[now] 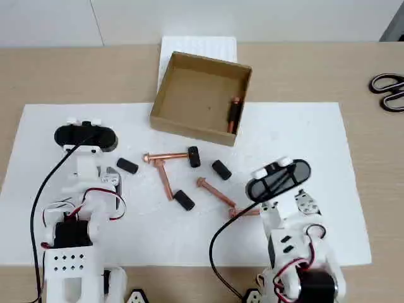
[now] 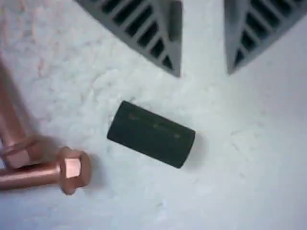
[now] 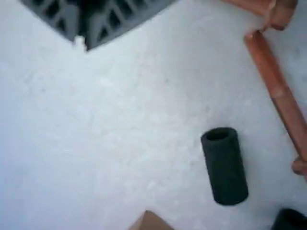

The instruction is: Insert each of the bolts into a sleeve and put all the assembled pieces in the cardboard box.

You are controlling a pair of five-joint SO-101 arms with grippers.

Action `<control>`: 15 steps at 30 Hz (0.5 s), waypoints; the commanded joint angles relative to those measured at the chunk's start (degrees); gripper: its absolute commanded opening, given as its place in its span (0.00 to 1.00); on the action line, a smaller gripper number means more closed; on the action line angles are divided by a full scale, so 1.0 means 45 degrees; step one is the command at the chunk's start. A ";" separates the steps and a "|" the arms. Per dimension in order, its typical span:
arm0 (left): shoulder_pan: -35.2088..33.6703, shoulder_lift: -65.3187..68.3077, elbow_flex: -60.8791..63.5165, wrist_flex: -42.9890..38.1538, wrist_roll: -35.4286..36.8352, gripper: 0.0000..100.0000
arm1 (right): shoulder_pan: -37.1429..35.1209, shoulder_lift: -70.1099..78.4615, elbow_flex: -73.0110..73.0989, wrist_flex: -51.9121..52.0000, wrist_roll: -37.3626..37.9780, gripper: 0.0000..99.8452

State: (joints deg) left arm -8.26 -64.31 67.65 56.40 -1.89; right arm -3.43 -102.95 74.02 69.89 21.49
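Left wrist view first: how do the fingers stand?
— Spread, with nothing between them. The left gripper hangs over the sheet, and a sleeve lies on its side just past the tips, untouched. A bolt has its head near that sleeve but apart
— And the right gripper?
— Open or shut, I cannot tell. Near it lies a second sleeve, with another bolt just beside it, not touching
— Which step is this, then?
— From the high view, the box holds one assembled piece against its wall. Four sleeves and four bolts are out on the sheet; a third sleeve sits at a bolt's tip, and whether it is on the shank I cannot tell. I judge the left is set to pick up its sleeve for the next pairing
— What does that call for?
— Lower the open jaws astride the sleeve, across its round body, close and lift with the bore facing the other arm. The right then needs a bolt by the shank, lined up with that bore. Being round, the sleeve may roll if the squeeze lands off-centre
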 commanded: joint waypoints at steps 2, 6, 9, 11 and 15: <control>0.0879 0.0000 -0.0166 -0.0586 -0.1582 0.06 | -0.0029 -0.0186 0.0332 -0.0537 0.0098 0.01; 0.1993 0.0000 -0.0225 -0.1348 -0.5490 0.06 | -0.0049 -0.0186 0.0567 -0.0791 0.0098 0.01; 0.2129 0.0039 -0.1201 -0.1192 -0.3692 0.07 | 0.0010 -0.0186 0.0606 -0.0791 0.0098 0.01; 0.2520 0.0254 -0.2002 -0.0527 -0.1661 0.11 | 0.0029 -0.0186 0.0606 -0.0791 0.0098 0.01; 0.3673 0.2364 -0.3878 0.0000 0.3009 0.23 | 0.0029 -0.0186 0.0606 -0.0791 0.0098 0.01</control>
State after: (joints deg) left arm 5.71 -59.38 57.19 55.78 -3.91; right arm -3.34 -103.30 76.92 67.60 21.49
